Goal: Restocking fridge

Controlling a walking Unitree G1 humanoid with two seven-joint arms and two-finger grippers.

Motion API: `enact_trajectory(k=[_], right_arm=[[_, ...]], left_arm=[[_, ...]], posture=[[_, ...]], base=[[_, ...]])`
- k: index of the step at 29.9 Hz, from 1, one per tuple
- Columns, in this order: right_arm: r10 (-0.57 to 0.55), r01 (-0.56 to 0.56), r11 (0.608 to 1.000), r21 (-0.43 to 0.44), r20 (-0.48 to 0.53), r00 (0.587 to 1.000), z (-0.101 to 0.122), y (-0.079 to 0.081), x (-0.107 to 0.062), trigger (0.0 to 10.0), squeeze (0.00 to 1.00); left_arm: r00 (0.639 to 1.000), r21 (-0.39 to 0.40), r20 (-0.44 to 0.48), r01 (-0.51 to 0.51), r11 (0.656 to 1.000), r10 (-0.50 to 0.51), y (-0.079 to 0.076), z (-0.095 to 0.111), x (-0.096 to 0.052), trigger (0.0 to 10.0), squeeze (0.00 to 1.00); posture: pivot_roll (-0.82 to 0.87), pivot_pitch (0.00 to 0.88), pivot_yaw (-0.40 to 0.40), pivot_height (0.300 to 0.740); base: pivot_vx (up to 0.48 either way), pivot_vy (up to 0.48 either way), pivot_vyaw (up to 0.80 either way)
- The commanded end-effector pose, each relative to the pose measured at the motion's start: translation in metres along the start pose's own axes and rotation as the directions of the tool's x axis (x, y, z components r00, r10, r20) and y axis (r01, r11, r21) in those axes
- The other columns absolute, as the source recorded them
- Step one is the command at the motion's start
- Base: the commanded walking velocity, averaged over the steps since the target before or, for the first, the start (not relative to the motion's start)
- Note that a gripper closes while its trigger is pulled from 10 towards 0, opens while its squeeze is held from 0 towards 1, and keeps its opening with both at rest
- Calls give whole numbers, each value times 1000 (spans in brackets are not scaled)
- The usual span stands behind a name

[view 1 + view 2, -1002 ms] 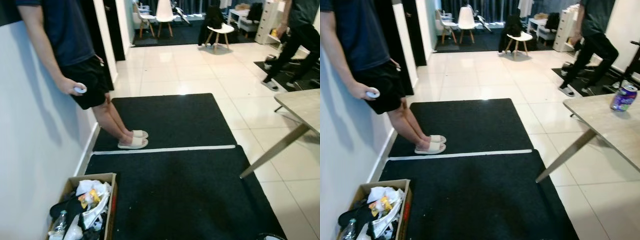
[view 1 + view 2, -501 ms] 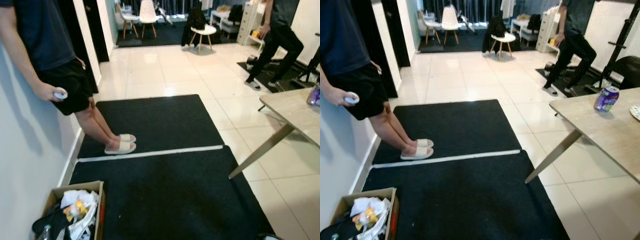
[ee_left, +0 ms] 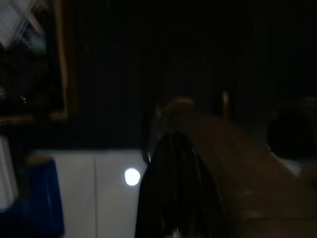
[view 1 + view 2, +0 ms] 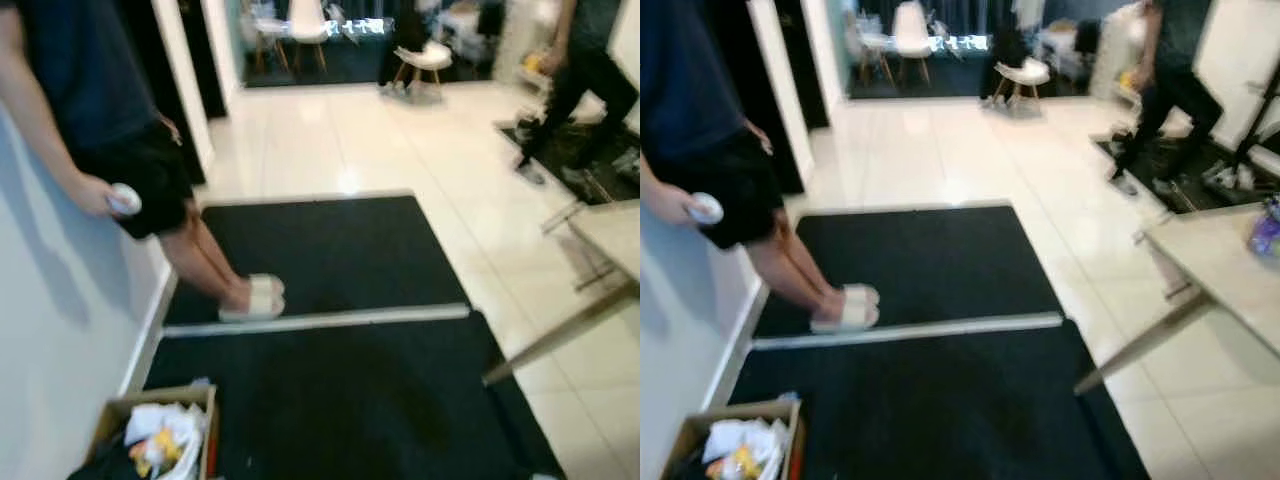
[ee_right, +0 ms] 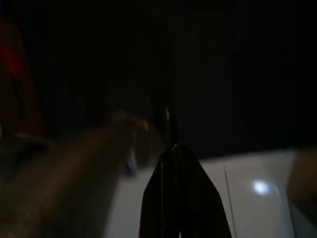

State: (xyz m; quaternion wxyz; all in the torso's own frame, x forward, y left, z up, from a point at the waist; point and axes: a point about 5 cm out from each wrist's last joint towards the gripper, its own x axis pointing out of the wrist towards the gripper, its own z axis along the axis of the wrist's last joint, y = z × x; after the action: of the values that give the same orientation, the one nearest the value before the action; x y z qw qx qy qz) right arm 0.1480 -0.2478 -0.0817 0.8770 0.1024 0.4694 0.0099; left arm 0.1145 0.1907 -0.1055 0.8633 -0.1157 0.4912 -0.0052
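Two black mats lie ahead of us w/ a white strip between. Person leans on wall at 10 o'clock, small white object in hand. Cardboard box of litter at 7. Table w/ purple can at 3; fridge unseen. L gripper & R gripper hang in dark, fingers pressed together.
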Motion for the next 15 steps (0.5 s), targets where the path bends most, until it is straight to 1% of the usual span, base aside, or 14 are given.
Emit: enact_trajectory(k=[1,6,15], right_arm=[[-7,8,1000,21,-50,999,-16,0,-3,10000,0],[-13,14,1000,15,-46,999,-15,-1,-3,10000,0],[-28,28,1000,11,-46,999,-15,-1,-3,10000,0]], left_arm=[[999,-1,-54,-4,1000,4,1,-13,-3,10000,0],[999,-1,-53,-3,1000,3,1,-12,-3,10000,0],[999,1,-54,-4,1000,4,2,-13,-3,10000,0]], posture=[[-88,49,-3,740],[-88,49,-3,740],[-89,48,-2,740]], base=[[360,0,-775],[355,0,-777],[359,0,0]])
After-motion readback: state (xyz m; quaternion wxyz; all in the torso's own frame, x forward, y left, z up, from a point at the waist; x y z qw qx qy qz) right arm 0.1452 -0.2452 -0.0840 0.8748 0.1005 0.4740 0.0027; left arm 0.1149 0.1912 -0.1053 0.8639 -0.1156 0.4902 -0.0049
